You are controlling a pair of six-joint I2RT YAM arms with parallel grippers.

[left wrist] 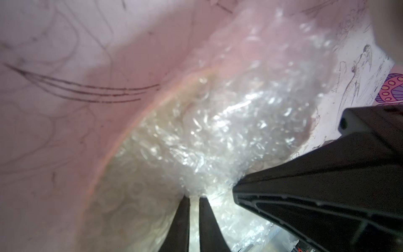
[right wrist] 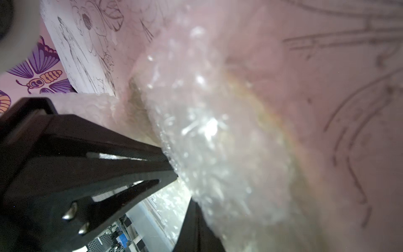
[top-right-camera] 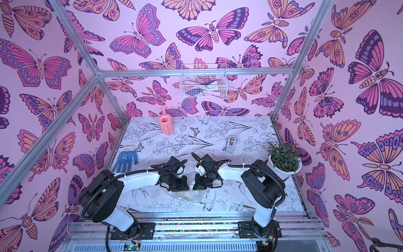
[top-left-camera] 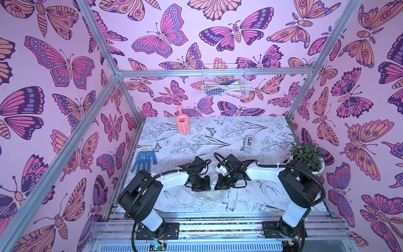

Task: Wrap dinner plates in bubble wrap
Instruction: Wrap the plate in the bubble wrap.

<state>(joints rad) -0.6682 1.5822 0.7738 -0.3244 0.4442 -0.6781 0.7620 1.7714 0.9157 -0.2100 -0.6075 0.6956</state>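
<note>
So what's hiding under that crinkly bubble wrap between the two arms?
Through the bubble wrap a pale curved rim shows, apparently the plate, lying on the table. Its face and any pattern are blurred out by the plastic.

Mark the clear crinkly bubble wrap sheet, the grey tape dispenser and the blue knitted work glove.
Clear crinkly bubble wrap sheet [left wrist: 218,131]: left wrist view, on its bunched shiny middle.
Grey tape dispenser [top-left-camera: 249,144]: in a top view, on its body.
Blue knitted work glove [top-left-camera: 145,158]: in a top view, on the palm.
</note>
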